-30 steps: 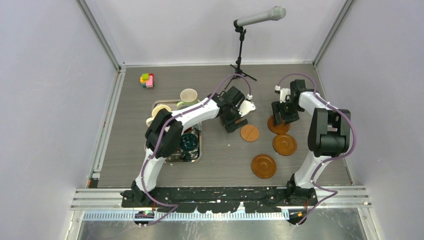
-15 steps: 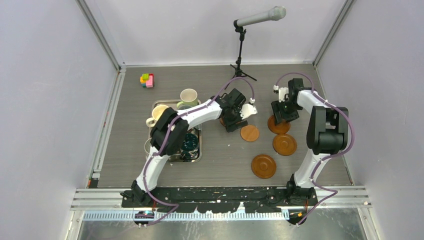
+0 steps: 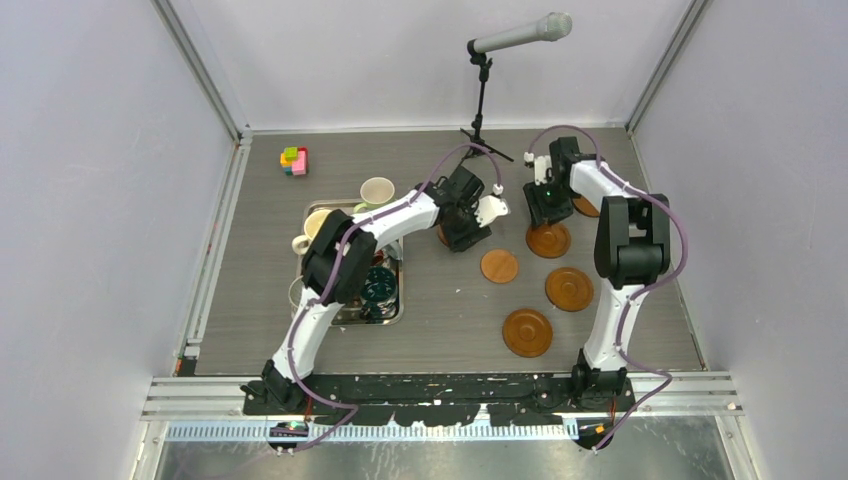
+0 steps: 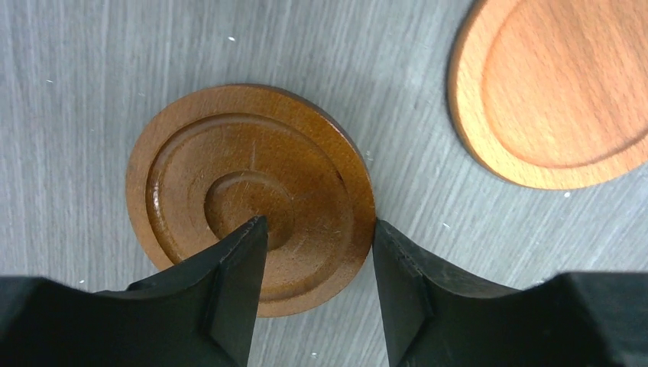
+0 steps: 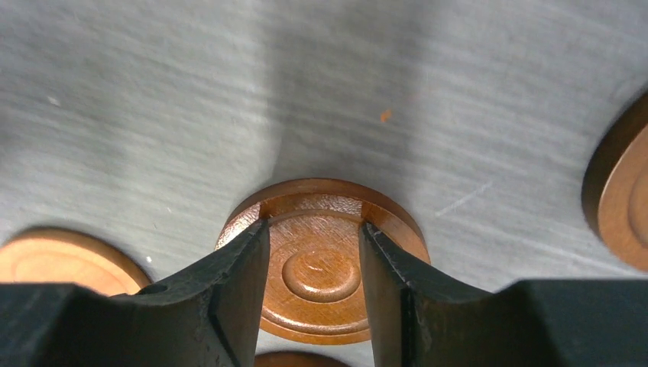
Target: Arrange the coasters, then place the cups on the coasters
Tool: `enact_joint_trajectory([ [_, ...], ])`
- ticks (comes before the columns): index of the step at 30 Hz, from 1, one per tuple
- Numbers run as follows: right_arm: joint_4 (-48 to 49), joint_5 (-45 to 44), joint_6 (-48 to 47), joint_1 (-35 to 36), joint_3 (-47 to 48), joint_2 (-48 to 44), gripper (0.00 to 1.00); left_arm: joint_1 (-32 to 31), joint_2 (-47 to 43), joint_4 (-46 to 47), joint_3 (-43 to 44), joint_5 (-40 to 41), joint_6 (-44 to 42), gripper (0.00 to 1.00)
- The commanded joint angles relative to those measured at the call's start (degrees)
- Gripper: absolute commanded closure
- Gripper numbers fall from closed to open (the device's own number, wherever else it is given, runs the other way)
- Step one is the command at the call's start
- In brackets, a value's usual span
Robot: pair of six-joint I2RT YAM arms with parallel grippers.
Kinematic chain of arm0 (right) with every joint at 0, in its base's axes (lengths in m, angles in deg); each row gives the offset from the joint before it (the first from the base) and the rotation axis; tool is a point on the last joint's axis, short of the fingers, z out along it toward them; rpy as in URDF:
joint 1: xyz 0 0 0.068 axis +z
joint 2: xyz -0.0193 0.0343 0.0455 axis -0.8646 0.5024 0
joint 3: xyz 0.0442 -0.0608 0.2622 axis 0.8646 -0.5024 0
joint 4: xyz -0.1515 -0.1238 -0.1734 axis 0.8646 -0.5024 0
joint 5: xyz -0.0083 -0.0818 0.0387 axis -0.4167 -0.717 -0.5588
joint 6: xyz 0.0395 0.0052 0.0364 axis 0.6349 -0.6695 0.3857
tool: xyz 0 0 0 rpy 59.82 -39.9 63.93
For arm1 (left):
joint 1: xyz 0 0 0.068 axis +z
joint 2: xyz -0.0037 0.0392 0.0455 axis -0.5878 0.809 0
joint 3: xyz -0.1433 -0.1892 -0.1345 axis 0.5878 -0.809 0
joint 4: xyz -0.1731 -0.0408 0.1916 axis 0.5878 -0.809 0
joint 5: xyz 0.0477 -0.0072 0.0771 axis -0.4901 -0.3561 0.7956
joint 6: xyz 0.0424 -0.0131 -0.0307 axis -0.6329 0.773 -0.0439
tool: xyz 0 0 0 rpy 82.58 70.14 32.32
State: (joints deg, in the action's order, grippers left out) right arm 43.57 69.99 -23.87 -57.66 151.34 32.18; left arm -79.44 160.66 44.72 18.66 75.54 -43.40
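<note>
Shifting forward — left gripper (image 4: 317, 229), right gripper (image 5: 313, 229) — jaws narrower.

White-and-black arms (image 3: 398, 220), purple cables (image 3: 464, 148)

The grey wood-grain table (image 3: 260, 250) carries brown wooden coasters (image 3: 527, 332) lying flat and apart on its right half, a rectangular steel tray (image 3: 385, 320) on its left, a small coloured block toy (image 3: 294, 161) near the far left corner, and a microphone stand (image 3: 479, 138) at the far edge.
</note>
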Motion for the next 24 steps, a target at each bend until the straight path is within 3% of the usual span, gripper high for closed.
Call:
enact_joint_trajectory([
  [1,2.27,1.04,3.06,1.72,4.17,6.38,0.49,1.51,3.15,1.79,3.58,0.61,-0.65,0.46],
  [11,1.75,1.96,6.18,5.61,14.94,13.44,0.49,2.59,5.84,1.01,6.34,-2.17,-3.05,0.48],
  [24,1.75,2.93,7.87,6.85,18.94,16.01,0.5,5.87,6.74,2.77,7.17,-10.13,-4.76,0.48],
])
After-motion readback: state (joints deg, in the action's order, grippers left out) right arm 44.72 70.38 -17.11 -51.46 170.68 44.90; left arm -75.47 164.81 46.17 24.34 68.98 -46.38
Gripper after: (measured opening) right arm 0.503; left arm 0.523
